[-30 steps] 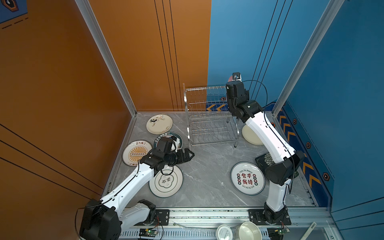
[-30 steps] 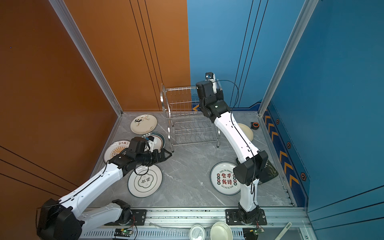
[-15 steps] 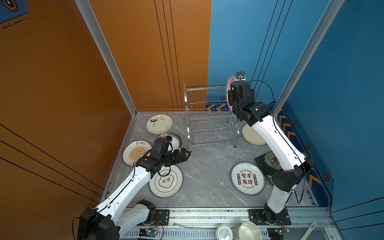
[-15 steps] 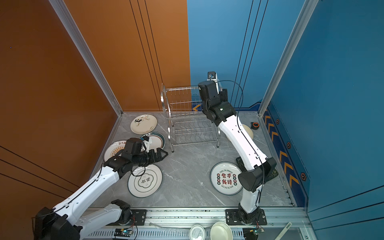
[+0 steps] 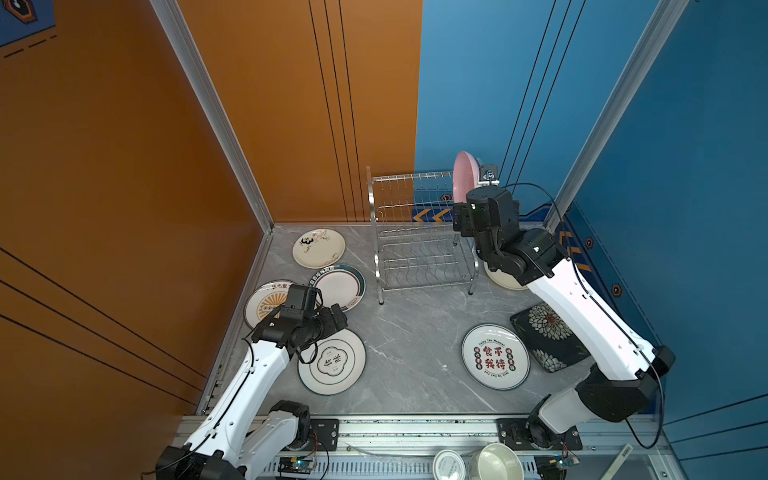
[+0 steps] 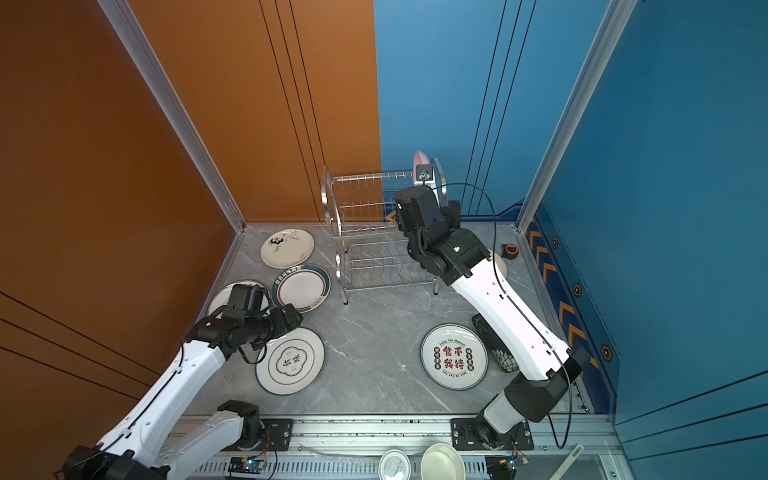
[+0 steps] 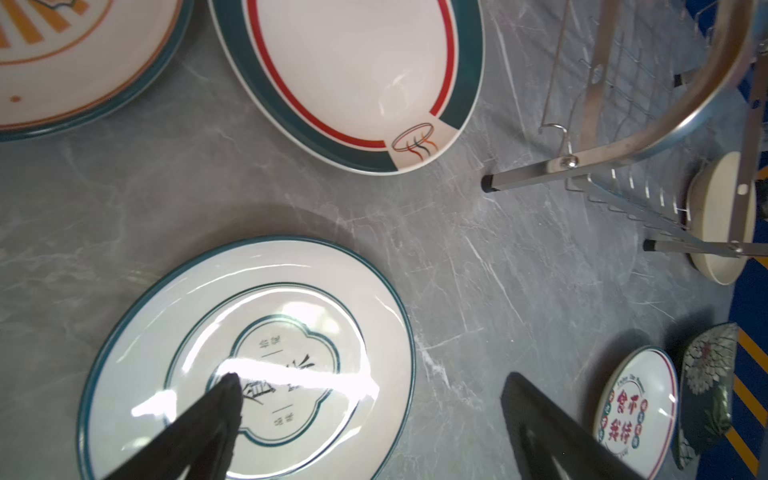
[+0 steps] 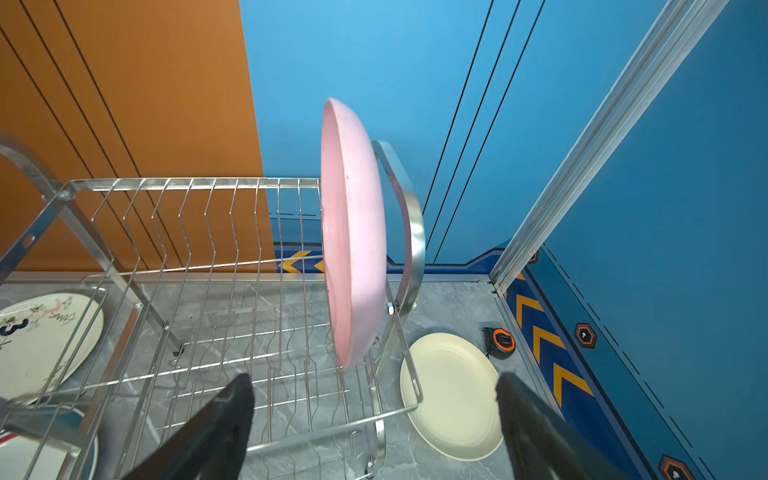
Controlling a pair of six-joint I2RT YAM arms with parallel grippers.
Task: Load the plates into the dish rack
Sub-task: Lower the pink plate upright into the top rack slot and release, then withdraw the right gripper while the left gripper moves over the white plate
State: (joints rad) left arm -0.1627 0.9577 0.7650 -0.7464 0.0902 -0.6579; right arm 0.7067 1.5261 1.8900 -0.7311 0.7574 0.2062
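1. The pink plate stands on edge in the upper tier of the dish rack, in the end slot toward the right edge of the bench. The other slots are empty.
2. The right tool sits just in front of it, jaws wide apart, gripping nothing.
3. The left tool, jaws apart, hangs over the flat green-rimmed plate near the front-left corner, one finger above its middle and the other past its rim. The rack lies toward the back edge.
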